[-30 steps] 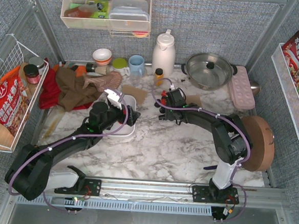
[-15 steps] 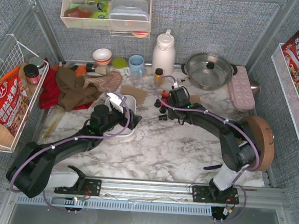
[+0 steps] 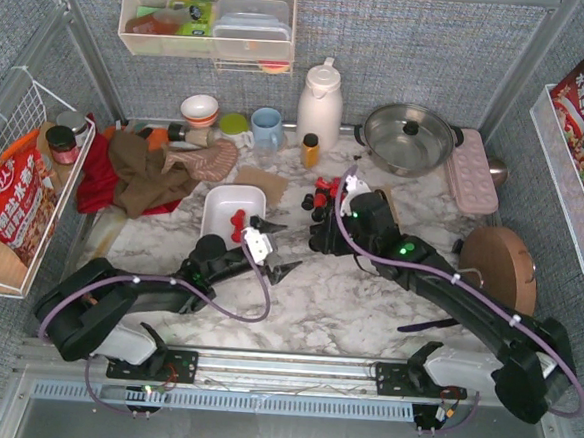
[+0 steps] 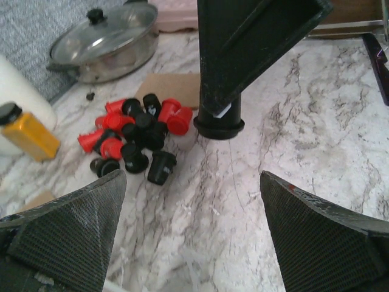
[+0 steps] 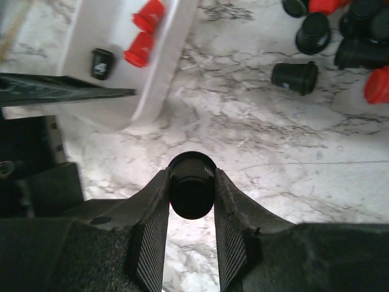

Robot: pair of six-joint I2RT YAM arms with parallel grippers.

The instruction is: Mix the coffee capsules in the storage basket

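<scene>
A black capsule (image 4: 219, 125) is clamped between the fingers of the right gripper (image 5: 190, 177), rimmed end down. It is held just to the right of the storage basket (image 3: 216, 202), outside its rim. It is held high over the marble tabletop (image 3: 367, 294), well clear of the surface. The fingers of the left gripper (image 4: 191, 182) are spread wide apart with nothing between them. This gripper is placed at the basket's near right corner, with its fingertips out over the open marble.

Inside the basket, two red capsules (image 5: 141, 48) and one small black pod (image 5: 102, 63) are seen lying on the floor, toward its right side. A heap of red and black capsules (image 3: 324, 193) is found on the tabletop to the right of the basket, beyond the clamped capsule. A stray black pod (image 5: 295, 77) is seen on its side at the edge of the heap nearest the basket.
</scene>
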